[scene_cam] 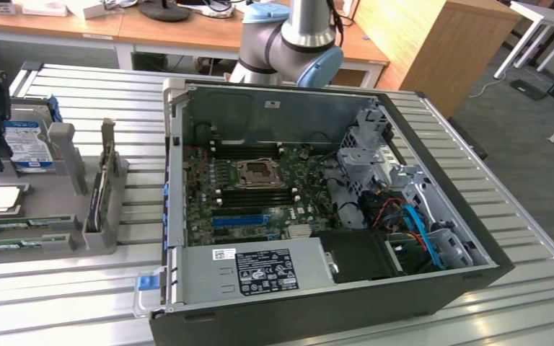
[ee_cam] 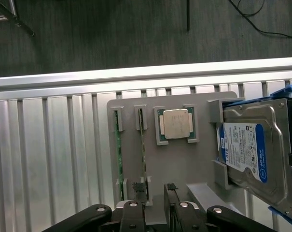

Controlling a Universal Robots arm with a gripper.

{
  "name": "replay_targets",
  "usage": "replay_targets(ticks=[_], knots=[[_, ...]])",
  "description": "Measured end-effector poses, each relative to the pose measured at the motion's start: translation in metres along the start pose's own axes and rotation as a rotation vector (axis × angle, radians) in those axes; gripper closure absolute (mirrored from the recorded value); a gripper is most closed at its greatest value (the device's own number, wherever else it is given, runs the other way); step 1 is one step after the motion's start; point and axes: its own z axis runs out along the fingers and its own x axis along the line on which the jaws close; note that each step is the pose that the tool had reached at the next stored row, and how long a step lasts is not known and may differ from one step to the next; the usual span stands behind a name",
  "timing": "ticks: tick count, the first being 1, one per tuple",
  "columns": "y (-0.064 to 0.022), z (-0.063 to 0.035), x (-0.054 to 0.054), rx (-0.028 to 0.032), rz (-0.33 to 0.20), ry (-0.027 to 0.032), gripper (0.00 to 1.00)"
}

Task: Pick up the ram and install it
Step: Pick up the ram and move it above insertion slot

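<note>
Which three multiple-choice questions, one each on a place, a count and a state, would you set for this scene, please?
1. Where on the gray holder does the processor chip lie?
A. Between the ram sticks and the hard drive
B. On top of the hard drive
C. Beyond the ram sticks, at the holder's far edge

2. How many ram sticks stand in the holder's slots?
A. One
B. Two
C. Four

3. In what state is the gripper?
A. Shut on a ram stick
B. Shut on the hard drive
C. Open, holding nothing

Answers:
1 A: the chip's pocket lies between the sticks and the drive.
2 B: two green sticks sit in side-by-side slots.
3 C: its jaws stand apart near one stick's end, gripping nothing.
</note>
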Motion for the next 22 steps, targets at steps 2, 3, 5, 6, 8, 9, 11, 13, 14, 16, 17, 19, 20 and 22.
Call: replay_targets(ticks=[2, 3, 5, 6, 8, 9, 11, 13, 14, 16, 17, 19, 20, 22], knots=[[0.0, 0.0017, 0.0, 0.0, 0.0, 0.0001, 0.7], [-0.0001, 0.0025, 0.0, 0.0, 0.0, 0.0, 0.7], [-0.0001, 0.0043, 0.0, -0.0001, 0.0, 0.0, 0.7], [-0.0002, 0.0052, 0.0, 0.0, 0.0, 0.0, 0.7], [-0.0002, 0.0068, 0.0, -0.0001, 0.0, 0.0001, 0.7], [-0.0002, 0.0077, 0.0, 0.0, 0.0, 0.0, 0.7], [-0.0003, 0.0095, 0.0, 0.0, 0.0, 0.0001, 0.7], [-0.0003, 0.0113, 0.0, 0.0, 0.0, 0.0, 0.7], [-0.0004, 0.0121, 0.0, 0.0, 0.0, 0.0, 0.7], [-0.0004, 0.0138, 0.0, 0.0001, 0.0, 0.0, 0.7], [-0.0004, 0.0146, 0.0, 0.0, 0.0, 0.0, 0.7], [-0.0005, 0.0163, 0.0, 0.0, 0.0, 0.0, 0.7], [-0.0005, 0.0171, 0.0, 0.0, 0.0, 0.0, 0.7], [-0.0006, 0.0188, 0.0, 0.0001, 0.0, 0.0, 0.7]])
